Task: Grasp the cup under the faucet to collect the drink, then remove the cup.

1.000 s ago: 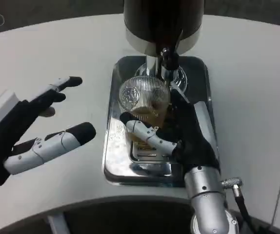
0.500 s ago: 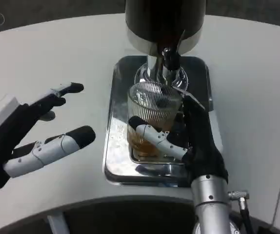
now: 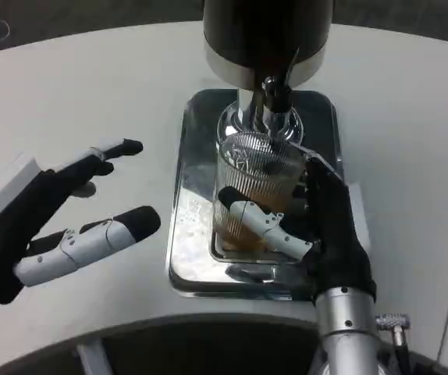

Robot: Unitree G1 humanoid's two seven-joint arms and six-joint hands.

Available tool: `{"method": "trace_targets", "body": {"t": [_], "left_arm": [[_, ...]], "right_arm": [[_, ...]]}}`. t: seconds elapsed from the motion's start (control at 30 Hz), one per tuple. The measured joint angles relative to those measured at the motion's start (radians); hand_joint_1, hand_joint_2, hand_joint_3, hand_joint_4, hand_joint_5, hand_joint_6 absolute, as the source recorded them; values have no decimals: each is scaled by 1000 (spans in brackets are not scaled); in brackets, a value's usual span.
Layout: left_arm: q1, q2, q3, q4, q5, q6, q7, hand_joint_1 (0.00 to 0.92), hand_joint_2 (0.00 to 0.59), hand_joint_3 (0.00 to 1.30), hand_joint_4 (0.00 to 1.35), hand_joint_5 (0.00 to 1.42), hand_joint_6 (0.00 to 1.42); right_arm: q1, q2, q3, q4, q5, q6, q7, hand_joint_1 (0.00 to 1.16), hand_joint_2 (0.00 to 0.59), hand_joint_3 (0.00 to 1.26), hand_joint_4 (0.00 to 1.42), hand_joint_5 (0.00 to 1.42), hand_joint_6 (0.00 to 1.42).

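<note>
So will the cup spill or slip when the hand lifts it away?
The cup is clear and ribbed, so the right hand probably grips it well. It looks only partly full of brown drink, so spilling seems unlikely if kept upright. It may be glass, so likely breakable.

A clear ribbed glass cup (image 3: 257, 187) holds amber drink, gripped by the black-and-white right hand (image 3: 318, 226). Beneath it lies a mirror-silver tray (image 3: 197, 258); behind stands a black-and-chrome dispenser (image 3: 267, 39). White table (image 3: 91, 86).
</note>
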Motion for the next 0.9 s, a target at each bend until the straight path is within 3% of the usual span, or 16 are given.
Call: {"method": "trace_targets", "body": {"t": [0.53, 0.9], "left_arm": [[-42, 1, -24, 24, 22, 0, 0, 0, 16, 187, 96, 138, 227], [-85, 1, -58, 54, 25, 0, 1, 0, 15, 187, 96, 138, 227]], "right_arm": [[94, -32, -26, -97, 2, -14, 45, 814, 262, 667, 802, 938, 1083], [140, -42, -54, -180, 22, -18, 95, 811, 261, 706, 850, 991, 1161]]}}
